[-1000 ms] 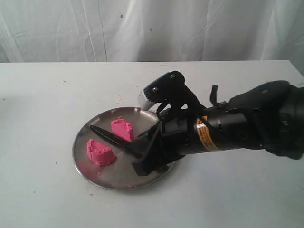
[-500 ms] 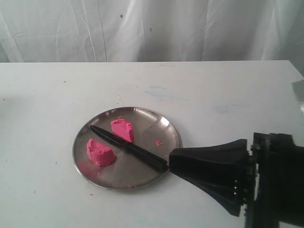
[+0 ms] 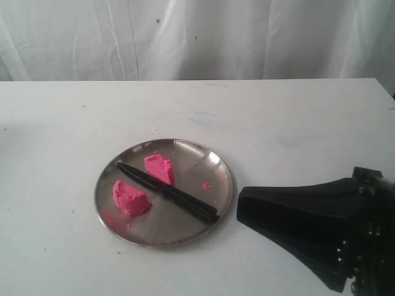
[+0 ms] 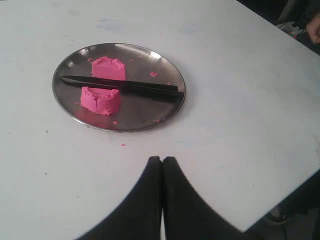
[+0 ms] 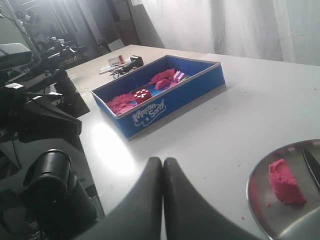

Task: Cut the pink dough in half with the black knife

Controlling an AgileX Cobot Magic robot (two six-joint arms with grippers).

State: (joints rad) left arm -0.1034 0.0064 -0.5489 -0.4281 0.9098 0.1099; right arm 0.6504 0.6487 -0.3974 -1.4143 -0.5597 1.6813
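right claw (image 5: 162, 161) (image 3: 242, 206): clenched, both fingers flat together, nothing between them, so I log it empty.
right claw position: low on the right in the exterior view, tip just beside the right rim of the steel plate (image 3: 196, 159), not touching it, clear of the knife.
left claw (image 4: 161, 160): also clenched and empty, tips meeting. It hangs over bare surface (image 4: 240, 115), apart from the plate.
black knife (image 3: 166, 191): released, lying flat on the plate. It runs diagonally between the two dough pieces, point toward the left rim, handle end near the rim on the right claw's side.
pink dough (image 3: 159, 168) (image 3: 130, 197): already in two lumps on the plate, one on each side of the blade. Both sit close against it; I can't tell if they touch.
crumbs (image 3: 207, 185): small pink bits on the plate, a few on the surface by its rim.
blue tray (image 5: 165, 107): right wrist view only, on the surface well apart from the plate. White lettering on its wall, pink material and a red round piece inside.
backdrop: white curtain (image 3: 247, 37) behind the surface.
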